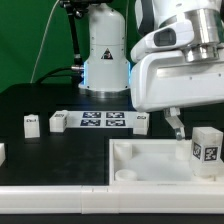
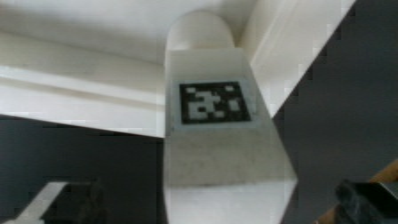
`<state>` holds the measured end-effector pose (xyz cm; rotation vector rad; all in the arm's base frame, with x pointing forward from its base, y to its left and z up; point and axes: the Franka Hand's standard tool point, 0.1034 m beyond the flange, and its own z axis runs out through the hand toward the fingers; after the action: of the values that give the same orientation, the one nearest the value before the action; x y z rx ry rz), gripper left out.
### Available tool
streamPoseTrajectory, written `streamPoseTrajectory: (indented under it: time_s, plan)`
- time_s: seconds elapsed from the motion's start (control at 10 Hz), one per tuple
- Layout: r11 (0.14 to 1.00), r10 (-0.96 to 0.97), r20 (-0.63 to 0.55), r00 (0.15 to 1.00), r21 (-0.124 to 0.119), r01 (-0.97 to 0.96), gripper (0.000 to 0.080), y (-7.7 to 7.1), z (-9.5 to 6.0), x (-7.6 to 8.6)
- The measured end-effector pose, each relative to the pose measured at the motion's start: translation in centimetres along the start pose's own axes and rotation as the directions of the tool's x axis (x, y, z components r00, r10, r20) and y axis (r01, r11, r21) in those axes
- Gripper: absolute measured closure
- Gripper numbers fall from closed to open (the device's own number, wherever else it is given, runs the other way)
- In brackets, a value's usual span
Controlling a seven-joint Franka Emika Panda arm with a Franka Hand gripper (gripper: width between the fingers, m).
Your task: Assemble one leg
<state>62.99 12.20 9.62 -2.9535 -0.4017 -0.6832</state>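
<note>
A leg (image 1: 207, 146), a small white block with a code tag on its face, stands upright on the white tray (image 1: 150, 168) at the exterior view's right. My gripper (image 1: 193, 130) hangs over it, open, with one grey finger (image 1: 176, 127) to the leg's left. In the wrist view the leg (image 2: 217, 110) runs between the two fingers (image 2: 61, 203), with a gap on each side, so it is not gripped. Three more small white legs lie near the marker board: one (image 1: 31, 123) at the left, one (image 1: 58, 120) beside the board, one (image 1: 140, 122) at its right end.
The marker board (image 1: 103, 121) lies flat on the black table behind the tray. A white robot base (image 1: 105, 55) stands at the back. A white part (image 1: 2, 152) shows at the left edge. The tray has raised rims and corners.
</note>
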Motion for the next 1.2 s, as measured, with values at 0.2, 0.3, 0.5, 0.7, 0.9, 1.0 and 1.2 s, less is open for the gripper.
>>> streamPoseTrajectory:
  time_s: [0.2, 0.3, 0.5, 0.7, 0.9, 1.0, 1.2]
  plan:
    - [1.0, -0.002, 0.012, 1.0, 0.003, 0.002, 0.0151, -0.1, 0.1, -0.2]
    - [1.0, -0.002, 0.015, 1.0, 0.003, 0.002, 0.0151, -0.1, 0.1, -0.2]
    - [0.999, -0.007, 0.241, 0.971, 0.053, -0.006, 0.0151, -0.7, 0.2, -1.0]
    - [0.996, -0.019, 0.403, 0.915, 0.083, -0.016, 0.0151, 0.0, 0.6, -1.6]
    - [0.994, -0.022, 0.522, 0.853, 0.103, -0.038, 0.0151, -0.2, 0.4, -2.3]
    - [0.994, -0.018, 0.496, 0.868, 0.099, -0.036, 0.0151, 0.0, 0.7, -1.6]
    - [0.995, -0.015, 0.492, 0.87, 0.097, -0.038, 0.0151, 0.0, 0.8, -1.7]
